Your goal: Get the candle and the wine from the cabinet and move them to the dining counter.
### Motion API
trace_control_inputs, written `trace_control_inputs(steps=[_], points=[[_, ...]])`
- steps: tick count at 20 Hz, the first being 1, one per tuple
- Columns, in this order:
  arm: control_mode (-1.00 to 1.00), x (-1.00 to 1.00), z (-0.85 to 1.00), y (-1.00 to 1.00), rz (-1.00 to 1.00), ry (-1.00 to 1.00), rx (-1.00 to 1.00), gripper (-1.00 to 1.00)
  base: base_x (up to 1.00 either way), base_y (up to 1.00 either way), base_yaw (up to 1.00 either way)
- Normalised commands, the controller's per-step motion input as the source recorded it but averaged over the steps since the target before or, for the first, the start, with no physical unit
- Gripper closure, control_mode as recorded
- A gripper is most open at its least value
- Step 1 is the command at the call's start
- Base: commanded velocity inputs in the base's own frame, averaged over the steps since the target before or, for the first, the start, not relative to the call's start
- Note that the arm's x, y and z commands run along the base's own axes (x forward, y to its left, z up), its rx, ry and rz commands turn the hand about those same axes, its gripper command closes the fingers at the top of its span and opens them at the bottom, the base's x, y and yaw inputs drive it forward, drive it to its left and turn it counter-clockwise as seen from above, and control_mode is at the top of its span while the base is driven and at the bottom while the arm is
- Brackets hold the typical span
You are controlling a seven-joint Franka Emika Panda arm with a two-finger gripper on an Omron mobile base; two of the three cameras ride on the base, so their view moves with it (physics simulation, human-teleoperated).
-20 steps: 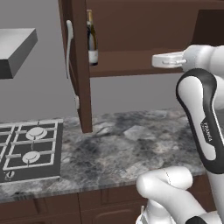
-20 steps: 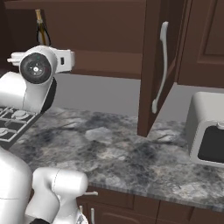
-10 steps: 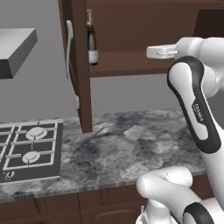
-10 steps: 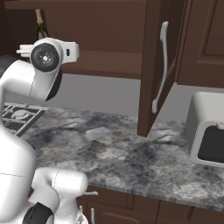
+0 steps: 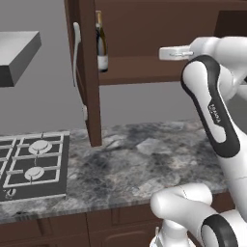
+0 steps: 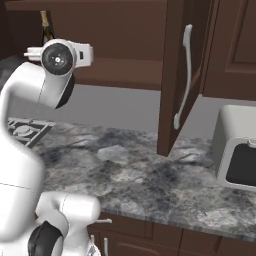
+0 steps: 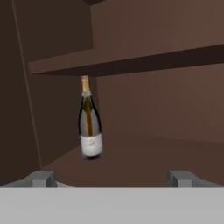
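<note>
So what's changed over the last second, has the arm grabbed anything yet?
Nothing grabbed. The white arm's hand has swung left in the left base view, toward the open dark brown wall cabinet, with the gripper open and empty. The tall dark glass wine bottle stayed upright on the cabinet floor, and the doors stayed open.

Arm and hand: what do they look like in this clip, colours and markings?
The arm is glossy white, with rounded segments, dark grey-black joint bands and small dark lettering on the upper link. The hand has two small, blocky dark-grey finger tips. No cables are visible.
</note>
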Motion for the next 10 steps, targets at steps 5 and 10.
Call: trace_control_inputs(steps=[5, 10], points=[[-1.0, 0.18, 0.02, 0.15, 0.1, -0.09, 0.0, -1.0, 0.0, 0.0, 0.0], [-1.0, 0.18, 0.0, 0.19, 0.1, -0.14, 0.0, -1.0, 0.0, 0.0, 0.0]])
